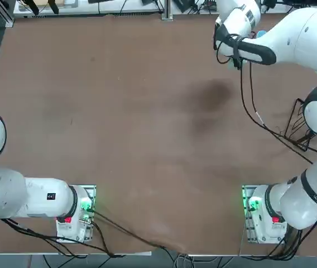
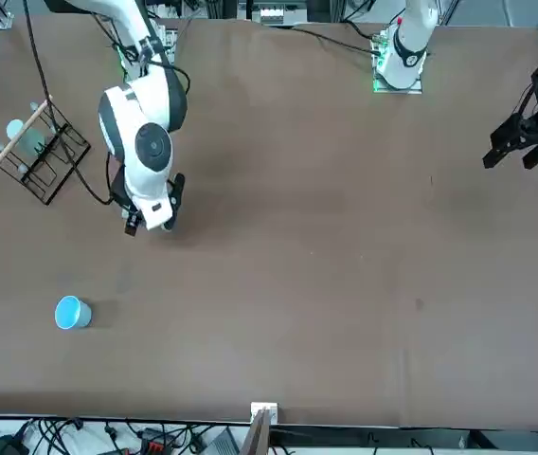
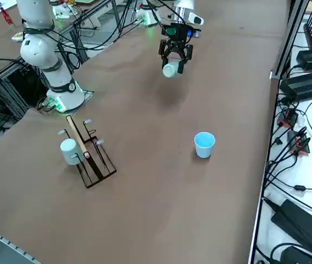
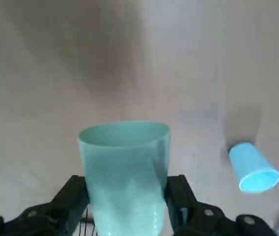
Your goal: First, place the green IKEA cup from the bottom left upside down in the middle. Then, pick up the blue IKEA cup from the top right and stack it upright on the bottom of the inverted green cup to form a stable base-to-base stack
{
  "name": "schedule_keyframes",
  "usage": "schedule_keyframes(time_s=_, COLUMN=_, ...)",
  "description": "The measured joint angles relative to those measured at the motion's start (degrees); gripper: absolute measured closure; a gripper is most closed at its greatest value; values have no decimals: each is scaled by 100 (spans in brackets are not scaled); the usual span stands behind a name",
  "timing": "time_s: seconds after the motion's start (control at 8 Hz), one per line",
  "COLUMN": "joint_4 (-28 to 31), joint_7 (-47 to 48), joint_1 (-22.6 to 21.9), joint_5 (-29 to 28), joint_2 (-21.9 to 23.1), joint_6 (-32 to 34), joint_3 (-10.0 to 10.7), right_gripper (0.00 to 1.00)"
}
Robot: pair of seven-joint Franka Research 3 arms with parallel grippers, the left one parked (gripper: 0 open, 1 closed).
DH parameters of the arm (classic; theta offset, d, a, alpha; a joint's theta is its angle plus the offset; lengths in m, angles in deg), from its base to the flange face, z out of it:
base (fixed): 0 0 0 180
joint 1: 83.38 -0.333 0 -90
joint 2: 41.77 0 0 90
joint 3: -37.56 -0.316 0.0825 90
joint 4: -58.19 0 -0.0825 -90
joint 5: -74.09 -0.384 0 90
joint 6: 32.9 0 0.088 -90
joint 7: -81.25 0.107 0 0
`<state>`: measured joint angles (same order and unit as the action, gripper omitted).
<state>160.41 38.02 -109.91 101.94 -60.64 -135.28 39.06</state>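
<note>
My right hand (image 4: 125, 206) grips the green cup (image 4: 125, 172) between both fingers (image 4: 68, 196), holding it in the air above the tabletop (image 3: 161, 181), over the far right part, with its mouth turned toward my wrist camera. The blue cup (image 3: 204, 144) stands upright on the tabletop, nearer the far right corner, well apart from my hand. Near my right edge, a small wire rack (image 3: 90, 157) carries a pale cup (image 3: 69, 148).
</note>
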Motion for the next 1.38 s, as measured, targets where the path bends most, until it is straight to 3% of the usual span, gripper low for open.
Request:
schedule_keyframes(time_s=0.5, joint_4=-725, joint_7=699, joint_1=-53, joint_5=670, joint_2=-686, joint_6=976, joint_3=-21, right_gripper=11)
schedule_keyframes(time_s=1.0, joint_4=-781, joint_7=1110, joint_1=-515, joint_5=1437, joint_2=-1418, joint_6=1588, joint_3=-51, right_gripper=11)
schedule_keyframes(time_s=1.38, joint_4=-788, joint_7=1333, joint_1=-537, joint_5=1796, joint_2=-1987, joint_6=1649, joint_3=-47, right_gripper=13)
